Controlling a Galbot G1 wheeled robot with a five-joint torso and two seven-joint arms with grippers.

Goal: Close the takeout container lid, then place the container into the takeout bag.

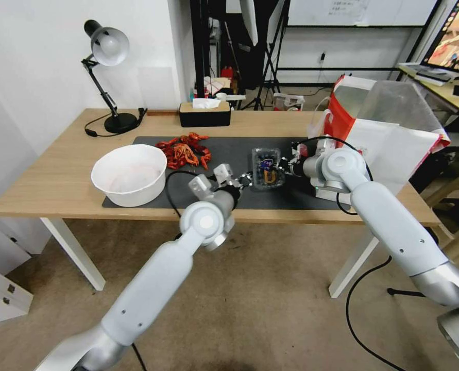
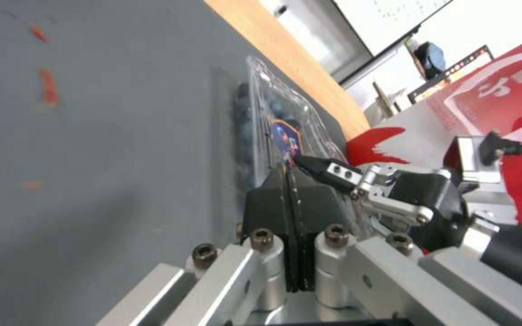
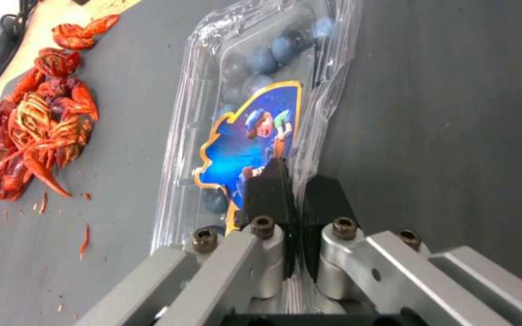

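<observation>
Head view: takeout container (image 1: pixel 266 167) sits on the dark mat, mid surface, L tool (image 1: pixel 243 180) and R tool (image 1: pixel 286 167) at either side. Takeout bag (image 1: pixel 394 139) stands just right, mouth open.

L wrist: L tool (image 2: pixel 292 192) pads pressed together at the box edge.

R wrist: R tool (image 3: pixel 291 190) pinched on the clear rim (image 3: pixel 309 136). Lid (image 3: pixel 255 113) looks down; bagging still to do.

Bowl (image 1: pixel 130 174), crayfish (image 1: pixel 184 151) — lamp (image 1: pixel 107 77)
</observation>
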